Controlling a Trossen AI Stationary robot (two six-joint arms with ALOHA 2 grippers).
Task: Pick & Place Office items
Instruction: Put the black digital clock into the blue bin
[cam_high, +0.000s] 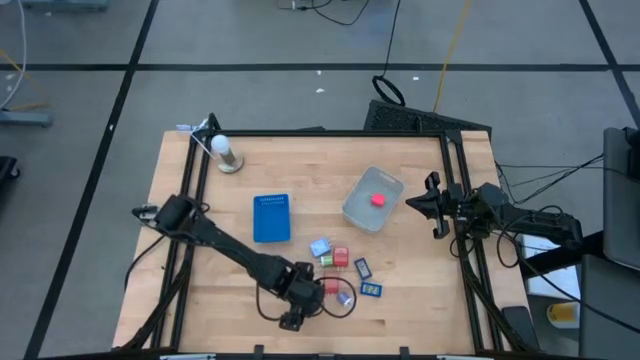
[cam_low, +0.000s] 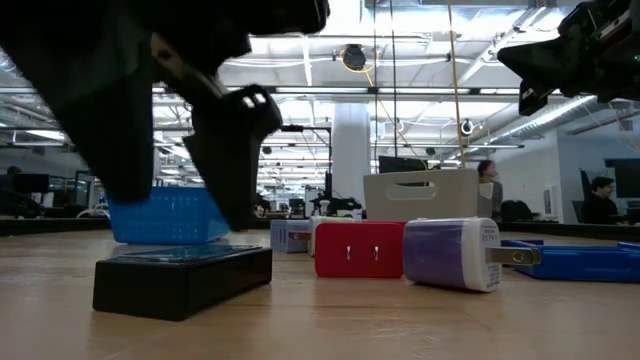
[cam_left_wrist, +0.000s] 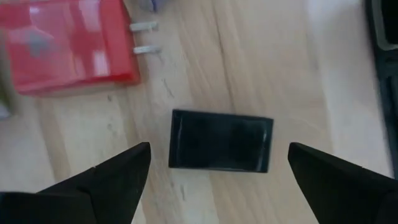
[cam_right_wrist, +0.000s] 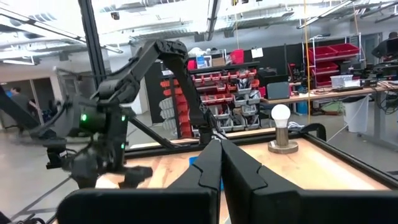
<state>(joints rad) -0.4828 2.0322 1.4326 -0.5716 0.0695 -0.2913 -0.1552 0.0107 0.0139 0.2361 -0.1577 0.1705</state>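
High view: left claw (cam_high: 292, 303) low at the near edge of the bench (cam_high: 190, 290), arm stretched across from the left side; right claw (cam_high: 432, 207) parked inside the right edge, beside the clear tub (cam_high: 358, 208).
Left claw state: released, fingers (cam_left_wrist: 112, 177) spread wide, grasping nothing.
Right claw state: clenched, fingers pressed together, nothing between them.
Target, by my read: black block (cam_left_wrist: 221, 141), flat on the wood, between the left claw's fingertips but not touched.
Where the items are: red plug (cam_low: 359, 249) and purple-and-white plug (cam_low: 450, 253) just beside the black block; light blue piece (cam_high: 320, 247), red cube (cam_high: 340, 257) and two dark blue pieces (cam_high: 363, 267) loosely clustered between near edge and tub; one pink-red piece (cam_high: 378, 199) already in the tub.
Other: flat blue tray (cam_high: 271, 218) mid-bench; bulb on a stand (cam_high: 226, 152) at the far left corner.
Progress, judged: one placed, the rest still out.
Risk 1: block is low and flat; fingers closing too high would skate over its top edge and pinch nothing.
Risk 2: block sits slightly off-centre and skewed to the fingers in the left wrist view; one finger landing first could spin or shove it.
Risk 3: red plug close by; a finger could catch its prongs or drag it along.
Left arm pose: wrist pitched steeply down, claw just above the wood.
Right arm pose: folded back, idle, held level.
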